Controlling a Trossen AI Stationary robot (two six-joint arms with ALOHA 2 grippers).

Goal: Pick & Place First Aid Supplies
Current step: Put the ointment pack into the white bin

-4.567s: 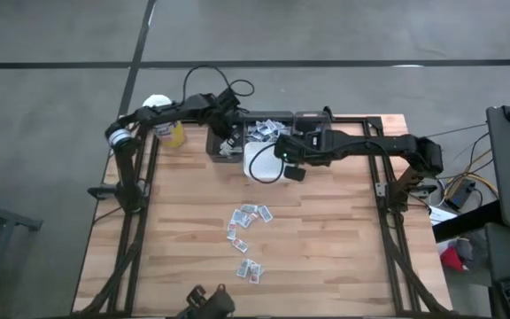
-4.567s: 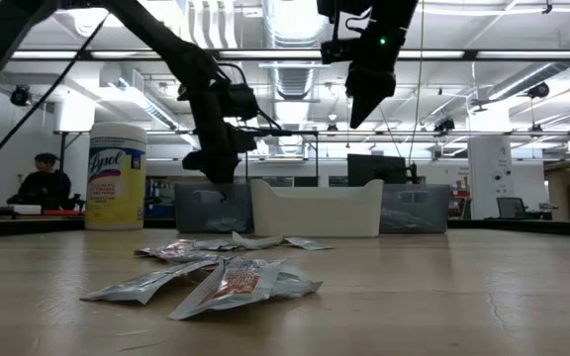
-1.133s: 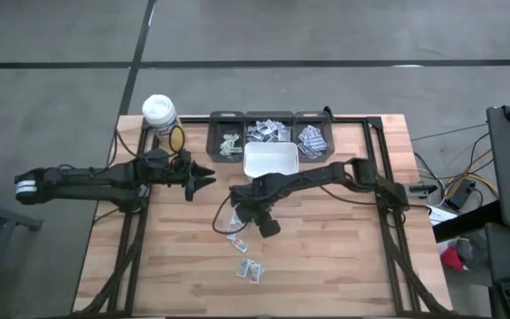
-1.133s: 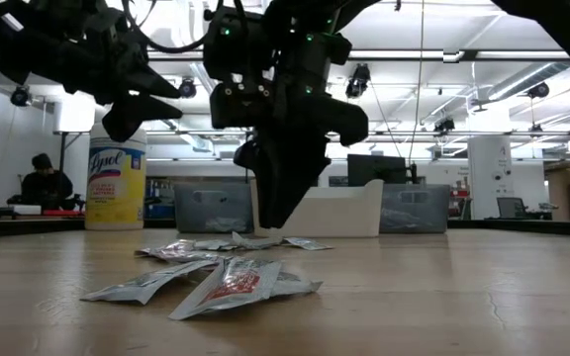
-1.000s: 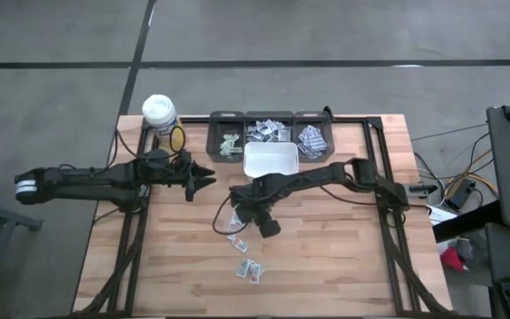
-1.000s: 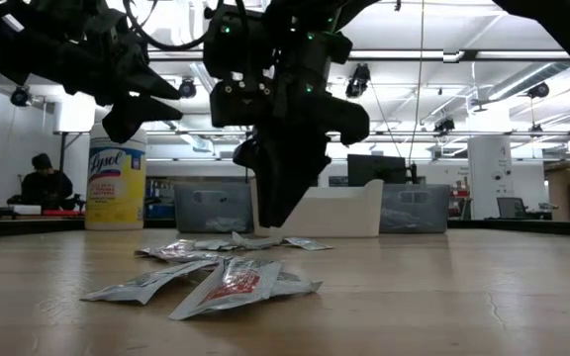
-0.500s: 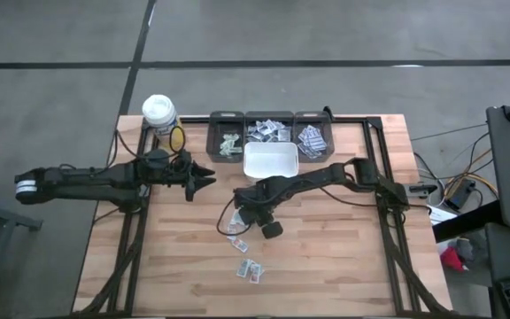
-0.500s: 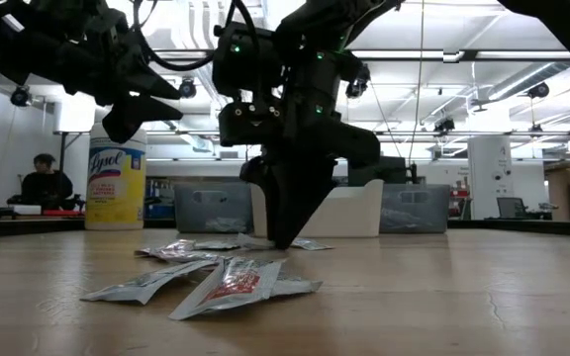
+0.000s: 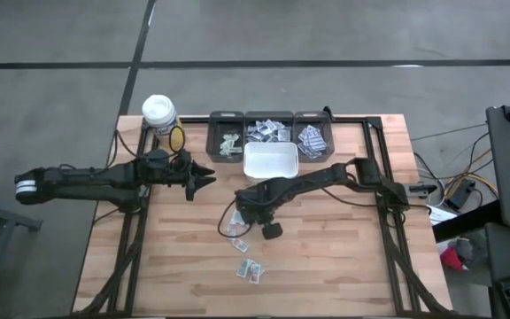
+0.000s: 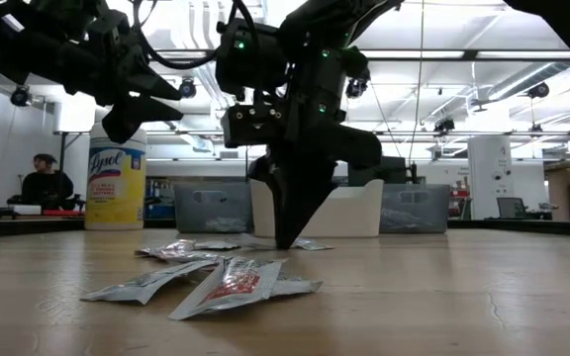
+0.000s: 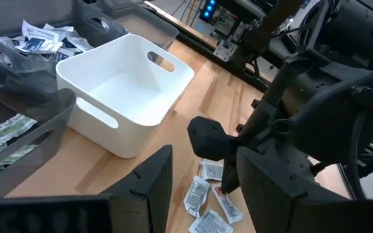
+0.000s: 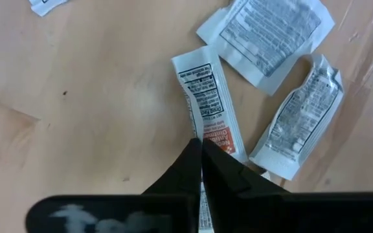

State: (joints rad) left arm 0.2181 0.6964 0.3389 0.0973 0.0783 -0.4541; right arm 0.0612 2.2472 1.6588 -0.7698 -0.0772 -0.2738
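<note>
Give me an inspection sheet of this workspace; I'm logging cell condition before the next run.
Surface: wooden table, bare around the work.
Job's things: loose packets mid-table; three grey bins holding sorted packets; white tub empty.
Clutter: wipes canister at the far left corner.
Grippers: right gripper shut on a red-print packet; left gripper open, above the table near the canister.
Cables: black cables looping at the arms' wrists.
Surroundings: seated person, far off.

Flat packets scattered mid-table
</note>
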